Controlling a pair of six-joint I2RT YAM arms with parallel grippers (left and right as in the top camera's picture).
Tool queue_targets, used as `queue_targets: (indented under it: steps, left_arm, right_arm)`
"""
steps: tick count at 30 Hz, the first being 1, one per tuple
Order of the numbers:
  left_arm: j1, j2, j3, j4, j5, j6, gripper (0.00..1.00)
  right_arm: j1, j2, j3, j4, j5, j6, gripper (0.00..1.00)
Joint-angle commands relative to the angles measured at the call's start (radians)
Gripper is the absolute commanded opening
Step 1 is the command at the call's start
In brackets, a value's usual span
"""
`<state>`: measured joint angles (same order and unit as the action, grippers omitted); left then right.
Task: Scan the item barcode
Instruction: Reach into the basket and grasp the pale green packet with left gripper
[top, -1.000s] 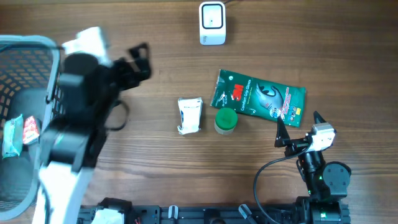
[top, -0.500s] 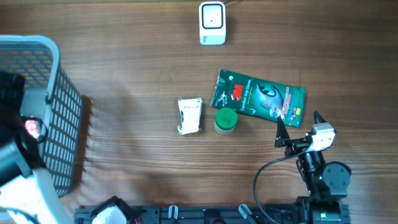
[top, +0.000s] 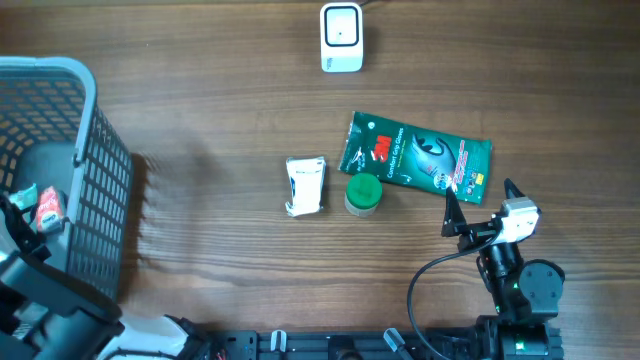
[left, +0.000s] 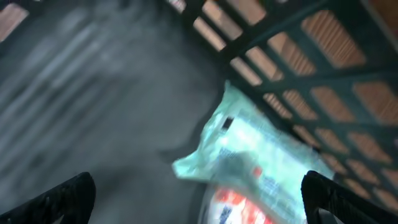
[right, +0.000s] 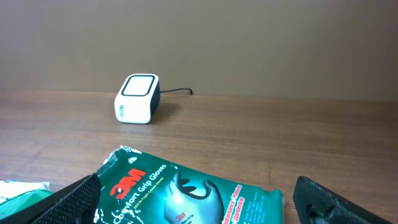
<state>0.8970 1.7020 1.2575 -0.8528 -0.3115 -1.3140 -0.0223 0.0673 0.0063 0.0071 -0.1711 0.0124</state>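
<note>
My left gripper (left: 199, 206) hangs open inside the grey mesh basket (top: 100, 190), its dark fingertips (left: 62, 198) at the lower corners of the blurred left wrist view. Below it lie a pale teal packet (left: 261, 152) and a red-and-white item (left: 245, 208). The white barcode scanner (top: 340, 38) stands at the table's far edge. A green 3M glove pack (top: 416, 157), a green-lidded jar (top: 363, 194) and a white pouch (top: 306, 185) lie mid-table. My right gripper (top: 479, 203) rests open just in front of the glove pack (right: 186, 193), holding nothing.
The basket fills the left edge, and my left arm (top: 50, 305) crosses its near corner. The scanner's cable (right: 177, 91) runs off behind the scanner (right: 137, 98). Bare wood lies between the basket and the pouch.
My left arm has swung from above the table beside the basket to the near left corner, and its gripper now looks down into the basket. The right arm has not moved.
</note>
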Motion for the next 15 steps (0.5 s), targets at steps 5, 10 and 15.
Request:
queue_targets:
  steps: [5, 10, 15]
  left_arm:
    - [0.005, 0.065, -0.001, 0.058, -0.056, -0.026, 0.54]
    - [0.002, 0.112, -0.085, 0.163, -0.049, -0.026, 0.66]
    - [0.002, 0.120, -0.136, 0.233, -0.019, -0.026, 0.04]
  right_arm:
    - [0.002, -0.004, -0.001, 0.005, 0.006, -0.012, 1.00]
    - [0.002, -0.004, -0.001, 0.005, 0.006, -0.012, 1.00]
    - [0.002, -0.004, -0.001, 0.005, 0.006, -0.012, 1.00]
